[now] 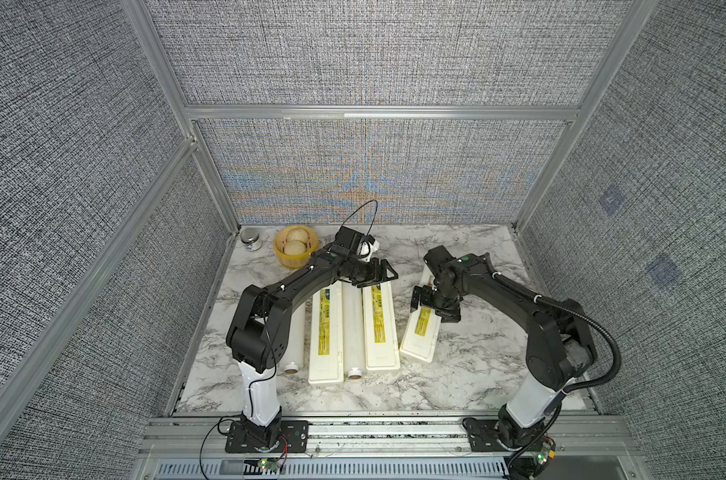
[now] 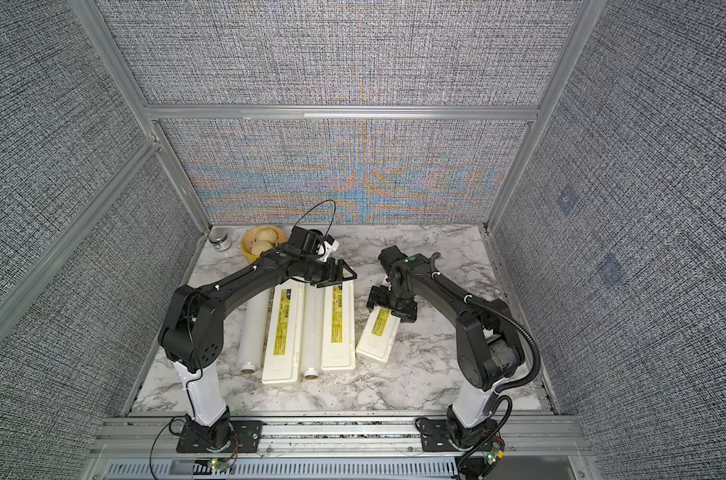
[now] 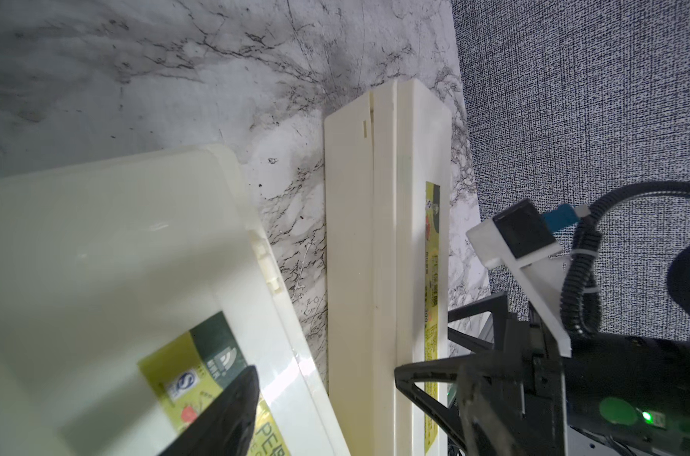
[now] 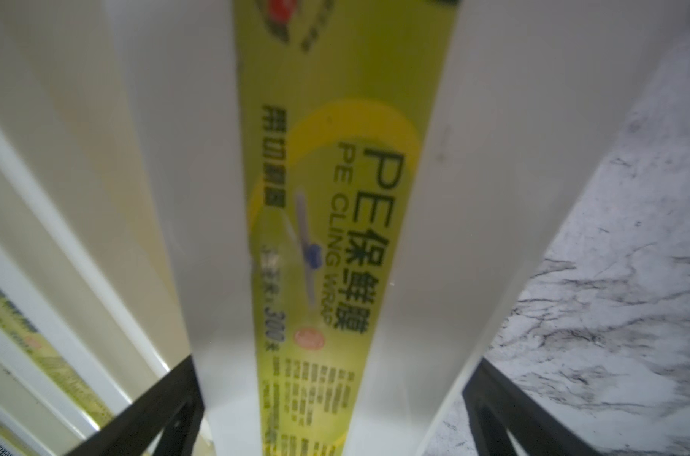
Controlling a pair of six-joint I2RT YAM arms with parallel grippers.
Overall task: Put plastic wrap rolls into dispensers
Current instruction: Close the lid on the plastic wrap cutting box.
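Three cream dispensers lie on the marble table with their lids down: left (image 1: 326, 345), middle (image 1: 381, 332), and a tilted right one (image 1: 421, 340). One plastic wrap roll (image 1: 296, 340) lies left of them, partly under my left arm. Another roll (image 1: 354, 332) lies between the left and middle dispensers. My left gripper (image 1: 380, 278) hovers open over the middle dispenser's far end, one finger (image 3: 224, 414) above its label. My right gripper (image 1: 434, 309) is open and straddles the right dispenser (image 4: 335, 197), a finger close along each side.
A yellow bowl (image 1: 296, 246) of round buns and a small glass jar (image 1: 251, 239) stand at the back left corner. Grey fabric walls enclose the table on three sides. A metal rail carrying both arm bases runs along the front.
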